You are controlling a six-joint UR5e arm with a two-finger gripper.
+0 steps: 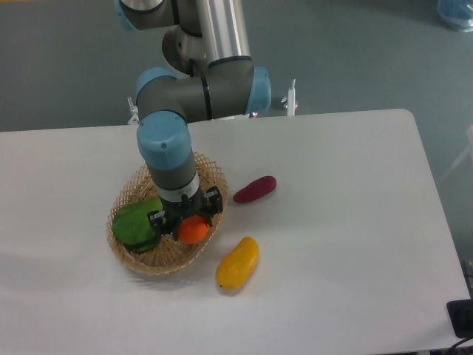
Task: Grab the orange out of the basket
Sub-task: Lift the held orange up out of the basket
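A small round bright orange (193,231) sits held between the fingers of my gripper (191,229), which is shut on it well above the floor of the basket (159,264). That basket is a shallow tan wicker oval at the table's left-centre. The arm's blue wrist joint stands right over it and hides the back part of the basket.
A green pepper-like vegetable (136,224) fills the basket's left side, close to the gripper. An elongated yellow-orange fruit (237,263) lies on the table just right of the basket. A dark purple-red oblong vegetable (255,189) lies farther back right. The white table's far edge runs behind the arm.
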